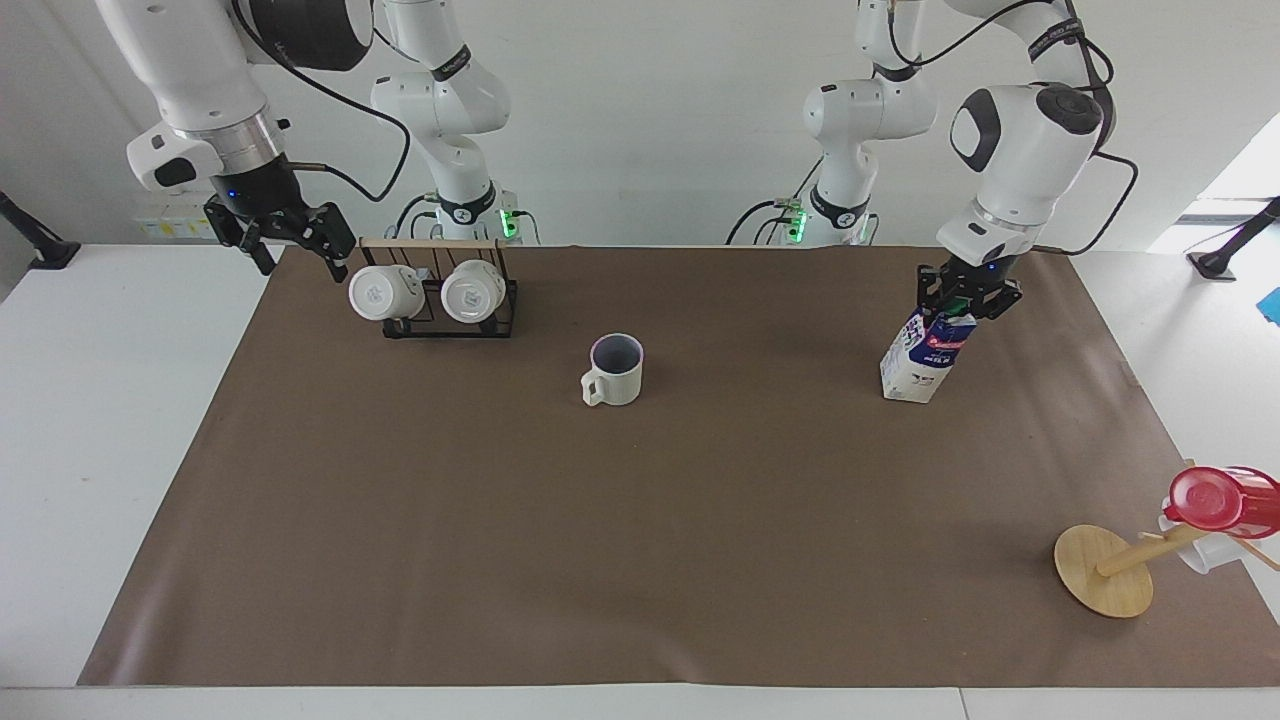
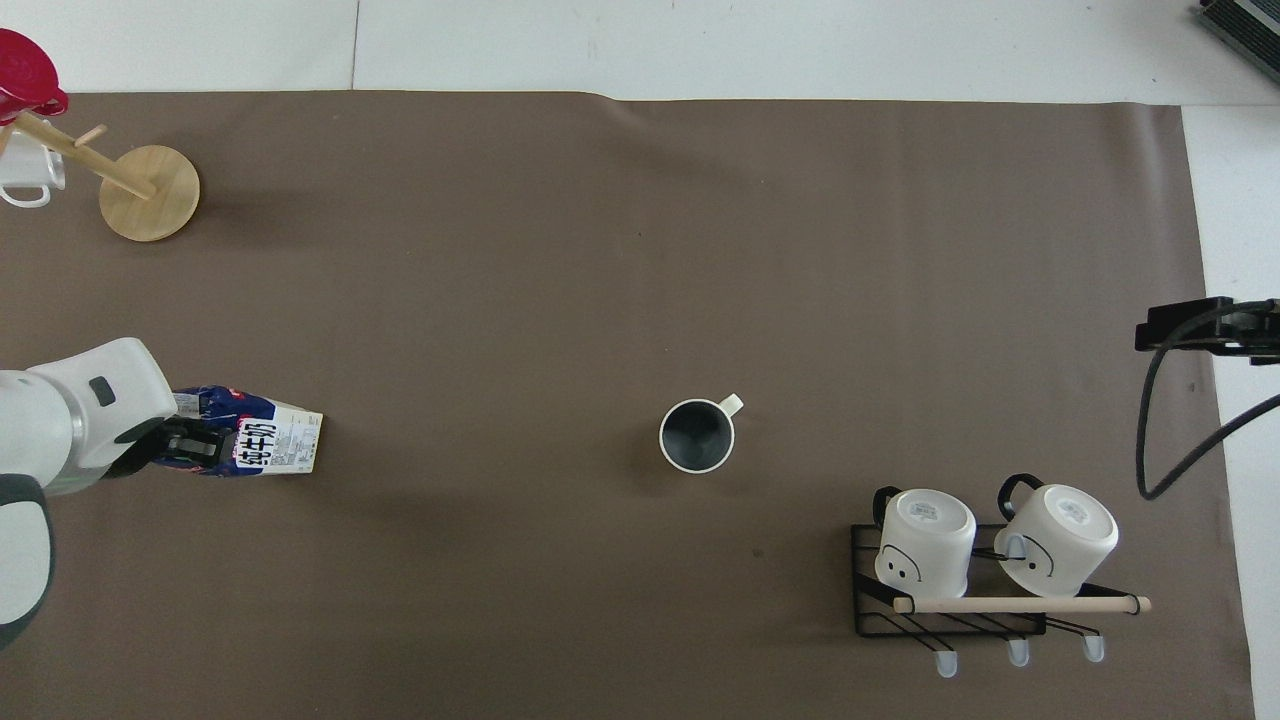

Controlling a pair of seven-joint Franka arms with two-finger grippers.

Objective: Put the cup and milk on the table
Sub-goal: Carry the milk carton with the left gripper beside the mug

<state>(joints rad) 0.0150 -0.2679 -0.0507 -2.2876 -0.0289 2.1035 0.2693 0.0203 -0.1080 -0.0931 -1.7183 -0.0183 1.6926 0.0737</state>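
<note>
Two arms work over the table [image 1: 90, 420], whose brown paper sheet [image 1: 640, 540] covers most of its top. Taking the cup [image 1: 613, 370] at the sheet's middle as the clock centre in the facing view, the milk [image 1: 925, 355] stands at about three o'clock, toward the left arm's end, upright with its base on the sheet. The left gripper [image 1: 965, 300] is clenched on the carton's top, around the green cap. On the carton, the overhead view shows a white side panel with large dark characters, "纯牛奶"; the red band in the facing view carries white lettering too small to read.

At about ten o'clock from the cup sits a black wire rack [image 1: 450, 300] holding two glossy white mugs [image 1: 385, 292] on their sides; both show a simple face drawn in black in the overhead view. The right gripper [image 1: 290, 243] hangs with fingers spread and holding nothing, above the sheet's edge just beside that rack. At about four o'clock, well apart, a wooden mug tree [image 1: 1105, 570] stands, bearing a red transparent cup [image 1: 1225, 500].
</note>
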